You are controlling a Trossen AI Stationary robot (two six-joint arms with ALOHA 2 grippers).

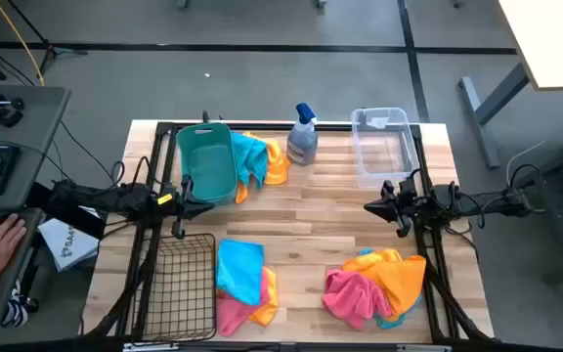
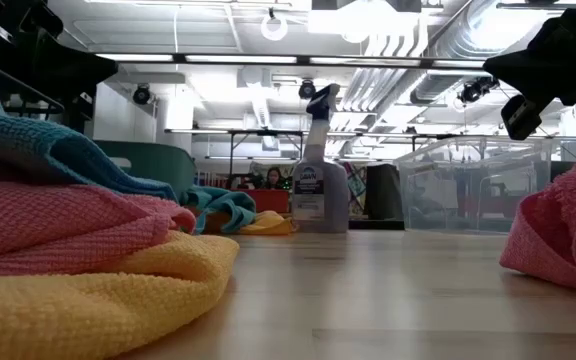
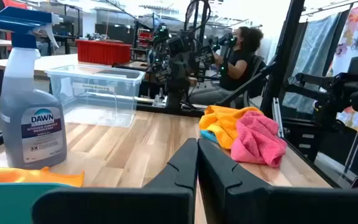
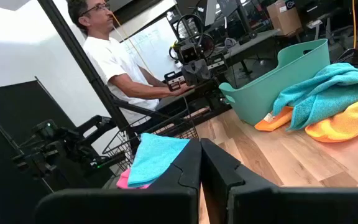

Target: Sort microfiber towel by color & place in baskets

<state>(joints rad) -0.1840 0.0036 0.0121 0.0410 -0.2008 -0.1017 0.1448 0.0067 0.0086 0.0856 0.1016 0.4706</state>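
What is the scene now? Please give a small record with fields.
towel piles: three; one beside the tub, one beside the wire basket, one near the right arm
teal tub: a blue towel lies beside it
clear bin: no towel seen inside
wire basket: no towel inside
spray bottle: upright between tub and bin
left gripper: shut, holding nothing
right gripper: shut, holding nothing

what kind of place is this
Probably a robotics lab or workshop: exposed ceiling ducts overhead, another robot rig on a far bench, and a person seated beside the wooden table.
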